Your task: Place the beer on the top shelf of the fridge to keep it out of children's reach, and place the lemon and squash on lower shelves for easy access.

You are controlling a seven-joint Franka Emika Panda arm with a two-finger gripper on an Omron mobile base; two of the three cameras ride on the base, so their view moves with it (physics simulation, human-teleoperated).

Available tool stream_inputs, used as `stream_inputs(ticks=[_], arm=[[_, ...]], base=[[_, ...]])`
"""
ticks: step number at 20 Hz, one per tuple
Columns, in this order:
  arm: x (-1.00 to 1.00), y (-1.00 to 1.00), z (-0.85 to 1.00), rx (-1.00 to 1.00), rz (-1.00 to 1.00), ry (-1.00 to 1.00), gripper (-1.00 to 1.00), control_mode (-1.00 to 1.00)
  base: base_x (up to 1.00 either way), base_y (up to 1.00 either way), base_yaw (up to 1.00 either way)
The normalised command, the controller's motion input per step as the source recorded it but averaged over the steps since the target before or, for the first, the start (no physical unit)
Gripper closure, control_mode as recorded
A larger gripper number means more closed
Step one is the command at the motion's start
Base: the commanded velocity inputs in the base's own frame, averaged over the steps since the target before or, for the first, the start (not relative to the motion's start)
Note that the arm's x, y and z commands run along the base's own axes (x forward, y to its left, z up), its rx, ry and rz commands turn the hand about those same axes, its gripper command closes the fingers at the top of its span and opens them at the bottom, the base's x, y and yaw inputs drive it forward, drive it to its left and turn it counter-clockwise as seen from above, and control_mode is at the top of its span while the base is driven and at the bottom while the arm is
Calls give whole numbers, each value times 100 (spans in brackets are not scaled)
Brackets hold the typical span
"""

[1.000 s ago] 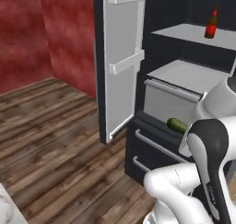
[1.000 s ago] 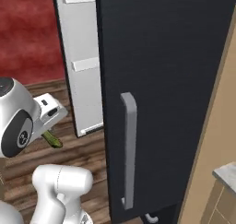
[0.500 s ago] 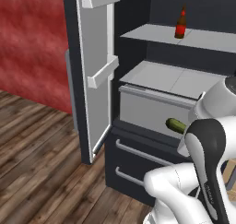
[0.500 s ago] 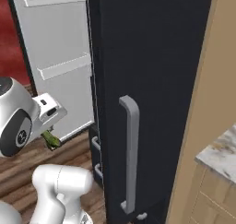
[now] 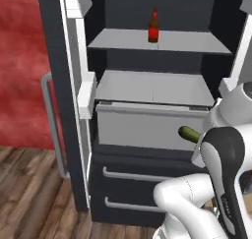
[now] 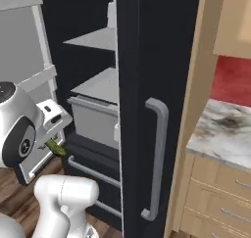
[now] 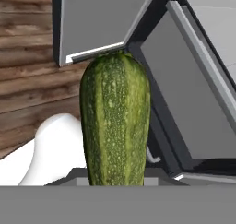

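My gripper is shut on the squash, a dark green speckled vegetable pointing away from the hand. Its tip pokes out beside my forearm, level with the grey drawer front of the open fridge. From the right, the squash hangs below the hand in front of the fridge. The beer stands upright on the top shelf. A lower shelf lies bare beneath it. The lemon is out of view.
The left fridge door with white racks stands open. The right door's black face and curved grey handle are close on my right. Two pull-out drawers sit at the fridge bottom. A marble counter and wooden floor flank the fridge.
The whole picture has shifted: the base has moved so the fridge interior now faces the cameras squarely and closer. The squash stays held in the shut gripper; the beer has not moved on its shelf.
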Motion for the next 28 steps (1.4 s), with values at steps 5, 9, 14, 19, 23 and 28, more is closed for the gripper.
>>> stream_inputs(ticks=[5, 9, 14, 19, 23, 28], arm=[[0, 0, 0, 0, 0, 0, 100, 100], [0, 0, 0, 0, 0, 0, 100, 100], [0, 0, 0, 0, 0, 0, 100, 100], [0, 0, 0, 0, 0, 0, 100, 100], [0, 0, 0, 0, 0, 0, 100, 100], [0, 0, 0, 0, 0, 0, 100, 100]], base=[[4, 43, -67], [3, 37, -63], [25, 43, -32], [54, 33, -3], [79, 21, 0], [73, 45, 0]])
